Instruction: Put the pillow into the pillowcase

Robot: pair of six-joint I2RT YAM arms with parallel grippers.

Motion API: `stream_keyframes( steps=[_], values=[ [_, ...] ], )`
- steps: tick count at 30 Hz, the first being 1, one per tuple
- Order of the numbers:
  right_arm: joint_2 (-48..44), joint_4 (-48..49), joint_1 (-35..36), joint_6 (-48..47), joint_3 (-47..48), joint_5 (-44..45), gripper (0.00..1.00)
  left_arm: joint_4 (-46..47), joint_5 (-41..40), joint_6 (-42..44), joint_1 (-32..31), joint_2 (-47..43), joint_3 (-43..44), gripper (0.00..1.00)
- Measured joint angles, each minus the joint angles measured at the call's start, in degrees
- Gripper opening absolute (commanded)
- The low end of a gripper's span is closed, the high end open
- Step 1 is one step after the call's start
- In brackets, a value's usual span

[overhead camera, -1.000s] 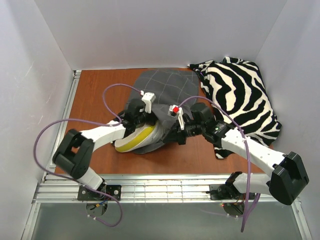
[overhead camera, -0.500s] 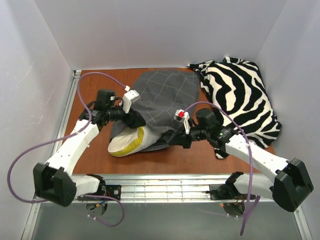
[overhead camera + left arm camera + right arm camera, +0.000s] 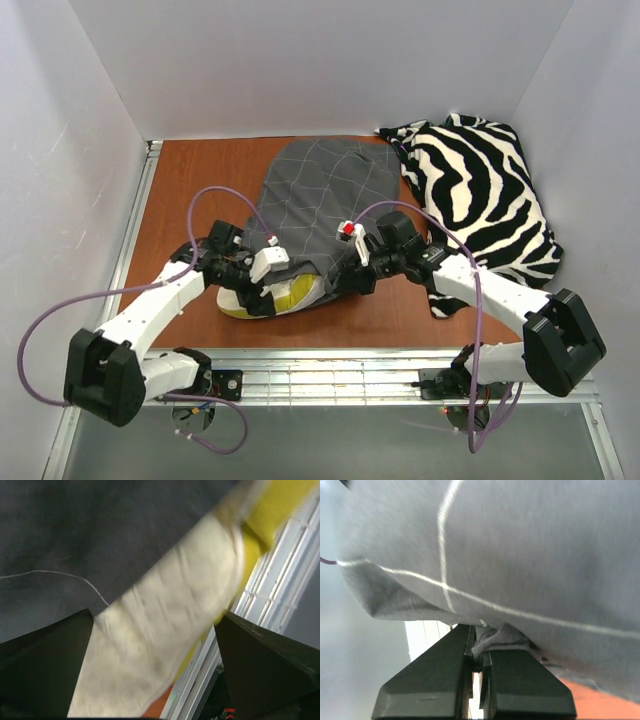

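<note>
On the brown table (image 3: 185, 195), the dark grey pillowcase (image 3: 320, 195) lies with its long axis running far to near and its mouth toward the arms. The zebra-striped fabric (image 3: 480, 200) lies just to its right. The pillow (image 3: 285, 297) pokes out of the near end, yellow-green edge facing the bases. The right gripper (image 3: 480, 657) is clamped on a fold of the pillowcase hem. The left gripper (image 3: 156, 630) is spread wide astride the pillow.
</note>
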Motion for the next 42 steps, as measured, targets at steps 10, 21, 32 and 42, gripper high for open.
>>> stream_keyframes(
  steps=[10, 21, 32, 42],
  values=[
    [4.11, -6.23, 6.14, -0.81, 14.80, -1.88, 0.01, 25.24, -8.72, -20.98, 0.85, 19.52, 5.99, 0.00],
    [3.32, -18.45, -0.83, -16.79, 6.99, -7.43, 0.14, 46.45, -21.77, -21.90, 3.34, 18.36, 6.80, 0.00],
    [8.48, -28.79, -2.56, -12.81, 32.74, -15.08, 0.63, 28.48, -8.31, -2.67, 5.09, 4.24, -2.27, 0.71],
    [20.81, -25.92, 10.43, -15.26, 45.18, 17.31, 0.74, 6.99, 17.09, -5.81, 30.36, 11.28, 16.61, 0.79]
  ],
)
